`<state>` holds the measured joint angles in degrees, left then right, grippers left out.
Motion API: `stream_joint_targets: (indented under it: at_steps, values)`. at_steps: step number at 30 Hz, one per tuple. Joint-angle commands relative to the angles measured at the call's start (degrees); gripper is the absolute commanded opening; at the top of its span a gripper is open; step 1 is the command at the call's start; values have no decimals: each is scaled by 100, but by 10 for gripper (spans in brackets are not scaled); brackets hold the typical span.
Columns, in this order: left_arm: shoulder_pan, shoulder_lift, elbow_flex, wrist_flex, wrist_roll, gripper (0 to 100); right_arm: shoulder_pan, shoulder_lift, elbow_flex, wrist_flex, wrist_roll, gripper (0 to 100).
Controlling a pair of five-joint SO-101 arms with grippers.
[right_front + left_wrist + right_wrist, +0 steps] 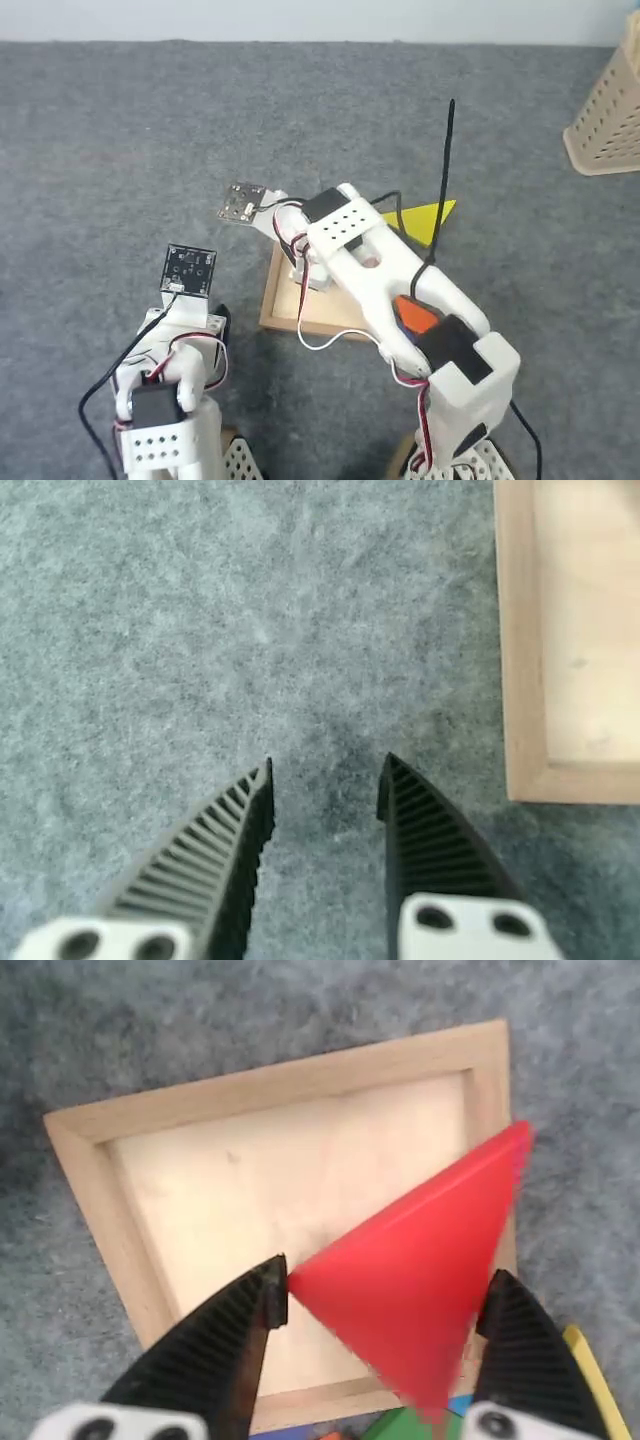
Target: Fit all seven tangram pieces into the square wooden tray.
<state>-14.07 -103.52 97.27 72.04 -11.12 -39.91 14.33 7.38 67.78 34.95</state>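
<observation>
The right gripper [385, 1290] is seen clamped on a smooth red triangular tangram piece [420, 1280]. The piece is pinched by its edges between the two black ribbed fingers [235, 1345] and is held over the square tray of pale wood [280, 1080]. One corner of the piece juts out past the tray's rim; whether its underside touches the tray floor cannot be told. Bare wood is shown across the rest of the floor. Past the rim nearest the fingers, a sliver of a green piece [405, 1428] is cut off by the frame edge.

In the high view much of the tray is covered by the right arm's white body. A yellow triangular piece [430, 215] lies on the grey carpet-like table cover [120, 130] just beyond the tray, partly hidden by the arm. An orange piece [415, 313] is glimpsed beside the arm, its shape not made out.

The left gripper [328, 775] is parted, with nothing between its fingers, over the cover just beside a tray corner. A beige perforated basket [610, 110] is cut off at the frame edge.
</observation>
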Motion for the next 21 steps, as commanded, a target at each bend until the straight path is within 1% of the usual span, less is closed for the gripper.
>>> stream_joint_targets:
  at_steps: [1,6,7,8,11,13,14,15,18,20,21]
  values:
    - [9,-105,-66,35,-9,167,4,-163,-378,-84,88,292]
    - [9,-105,-66,35,-9,167,22,-171,-387,-31,70,287]
    - [9,-105,-66,35,-9,167,84,-180,-431,92,-44,270]
    - [9,-105,-66,35,-9,167,171,-224,-519,233,-281,238]
    - [9,-105,-66,35,-9,167,514,-593,-527,374,-976,98]
    - [9,-105,-66,35,-9,167,637,-989,-246,286,-1231,25]
    - [9,-105,-66,35,-9,167,646,-1244,0,136,-1345,4]
    - [9,-105,-66,35,-9,167,646,-1534,334,-92,-1451,6]
    - [9,-105,-66,35,-9,167,646,-2316,1486,-1138,-1741,7]
    - [9,-105,-66,35,-9,167,646,-2607,2127,-1675,-1758,8]
    - [9,-105,-66,35,-9,167,646,-2633,2286,-1771,-1749,8]
